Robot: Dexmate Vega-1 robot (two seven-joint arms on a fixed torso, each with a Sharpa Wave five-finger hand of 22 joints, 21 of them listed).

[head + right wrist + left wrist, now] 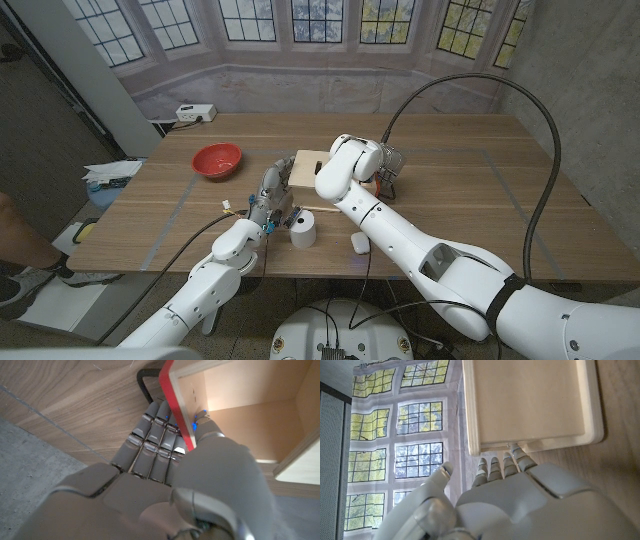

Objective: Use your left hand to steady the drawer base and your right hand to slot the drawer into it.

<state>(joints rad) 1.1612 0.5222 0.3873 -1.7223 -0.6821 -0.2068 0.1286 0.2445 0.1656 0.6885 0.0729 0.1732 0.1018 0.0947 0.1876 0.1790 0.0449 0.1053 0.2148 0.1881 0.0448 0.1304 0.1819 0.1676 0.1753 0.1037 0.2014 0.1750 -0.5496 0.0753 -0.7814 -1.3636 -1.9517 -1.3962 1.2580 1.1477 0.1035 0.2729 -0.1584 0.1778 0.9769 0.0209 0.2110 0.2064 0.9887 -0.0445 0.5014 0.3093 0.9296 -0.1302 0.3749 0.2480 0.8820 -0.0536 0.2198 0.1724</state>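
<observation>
- Nearest you in the head view, low centre of the frame, there's a white roll standing on the wooden table, with a small white object just to its right near the front edge.
- Your left hand sits just left of centre, up against the left side of the drawer base. In the left wrist view the fingertips are touching the pale wood edge of that base, fingers held close together and straight, thumb off to the side. It's pressing, not wrapped around anything.
- Your right hand is holding the drawer: fingers outside the red front panel, thumb inside the open wooden box, so the red edge is pinched between them.
- In the head view the right forearm covers most of the drawer; only a bit shows just right of centre, beside the base. Can't tell if it's touching the base.
- Farther back, left of centre, there's a red bowl.
- At the table's far left corner is a white power strip.
</observation>
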